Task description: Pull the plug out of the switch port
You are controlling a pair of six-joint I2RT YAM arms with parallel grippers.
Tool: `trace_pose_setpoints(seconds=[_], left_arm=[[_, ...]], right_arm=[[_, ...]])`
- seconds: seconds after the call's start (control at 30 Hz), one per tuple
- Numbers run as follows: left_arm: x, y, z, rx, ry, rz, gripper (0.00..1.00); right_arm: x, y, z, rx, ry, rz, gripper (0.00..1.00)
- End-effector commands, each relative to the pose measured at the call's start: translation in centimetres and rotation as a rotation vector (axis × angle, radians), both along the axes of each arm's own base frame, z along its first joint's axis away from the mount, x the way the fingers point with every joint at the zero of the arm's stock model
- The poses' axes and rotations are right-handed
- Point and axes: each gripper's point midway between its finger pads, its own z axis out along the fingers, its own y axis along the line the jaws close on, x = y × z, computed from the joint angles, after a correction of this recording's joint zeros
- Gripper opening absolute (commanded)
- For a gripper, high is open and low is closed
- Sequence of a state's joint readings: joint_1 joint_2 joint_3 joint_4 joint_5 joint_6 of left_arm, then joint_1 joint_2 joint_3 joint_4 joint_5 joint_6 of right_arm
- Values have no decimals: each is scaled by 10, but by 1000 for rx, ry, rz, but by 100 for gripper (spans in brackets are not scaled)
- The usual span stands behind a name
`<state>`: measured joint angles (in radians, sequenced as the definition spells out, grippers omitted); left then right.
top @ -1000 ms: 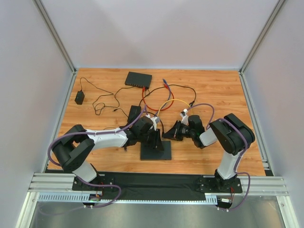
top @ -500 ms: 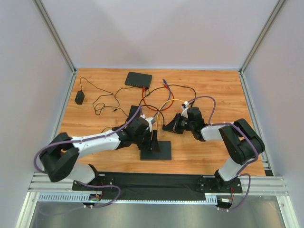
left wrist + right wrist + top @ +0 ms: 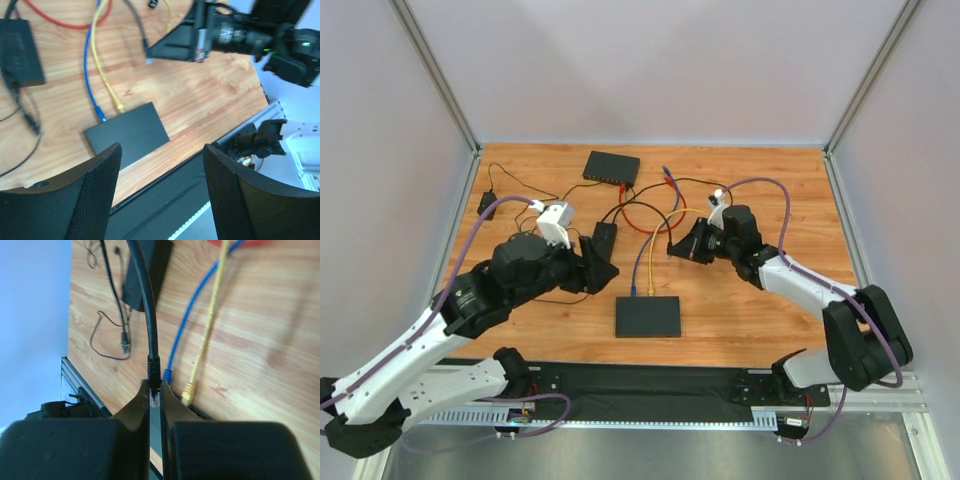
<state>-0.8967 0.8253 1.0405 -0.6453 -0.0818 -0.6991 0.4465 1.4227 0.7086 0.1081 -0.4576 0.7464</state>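
Note:
The black switch (image 3: 648, 316) lies flat near the table's front, with a blue plug (image 3: 633, 291) and a yellow plug (image 3: 651, 291) in its far edge. My right gripper (image 3: 678, 247) is shut on the black cable's clear plug (image 3: 155, 390) and holds it free of the switch, above and behind it. The plug tip shows in the left wrist view (image 3: 148, 60), well clear of the switch (image 3: 127, 134). My left gripper (image 3: 598, 268) is open and empty, raised to the left of the switch.
A second black switch (image 3: 612, 167) sits at the back. A small black box (image 3: 604, 240) lies left of centre and a power adapter (image 3: 487, 205) at far left. Red (image 3: 642, 226), black and thin cables loop across the middle.
My left gripper has lifted off the switch and drawn back to the left. My right gripper has moved up and away from the switch with the black plug in it.

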Motion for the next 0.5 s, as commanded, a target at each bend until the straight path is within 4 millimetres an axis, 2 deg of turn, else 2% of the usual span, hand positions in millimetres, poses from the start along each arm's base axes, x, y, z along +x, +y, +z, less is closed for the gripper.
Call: trace_pose_setpoints(seconds=[0.0, 0.03, 0.07, 0.1, 0.2, 0.23, 0.27, 0.3, 0.33, 0.37, 0.4, 0.43, 0.47], left_arm=[[-2, 34, -18, 108, -10, 83, 74], [-2, 40, -16, 105, -25, 104, 75], [-2, 43, -19, 113, -25, 111, 75], [-2, 46, -23, 125, -22, 116, 75], [-6, 45, -37, 143, 10, 100, 75], [-7, 43, -39, 139, 18, 96, 75], [-8, 41, -47, 139, 35, 89, 75], [-11, 38, -49, 128, 45, 75, 75], [-11, 35, -50, 111, 46, 70, 75], [-14, 31, -57, 106, 67, 53, 75], [-15, 30, -59, 100, 72, 46, 75], [-15, 27, -58, 88, 73, 40, 75], [-16, 25, -60, 84, 79, 33, 75]], right_arm=[[11, -1, 68, 22, -172, -1, 0], [10, -2, 76, 26, -175, -4, 0], [16, -3, 99, 54, -215, -14, 0], [12, -9, 109, 59, -207, -29, 0], [23, -30, 152, 107, -248, -113, 0], [31, -44, 162, 117, -258, -162, 0], [35, -54, 181, 131, -293, -196, 0], [38, -66, 185, 132, -286, -238, 0], [48, -88, 191, 134, -294, -307, 0], [52, -101, 199, 156, -287, -355, 0], [56, -115, 199, 166, -269, -401, 0], [63, -140, 200, 181, -266, -470, 0], [66, -156, 204, 222, -250, -527, 0]])
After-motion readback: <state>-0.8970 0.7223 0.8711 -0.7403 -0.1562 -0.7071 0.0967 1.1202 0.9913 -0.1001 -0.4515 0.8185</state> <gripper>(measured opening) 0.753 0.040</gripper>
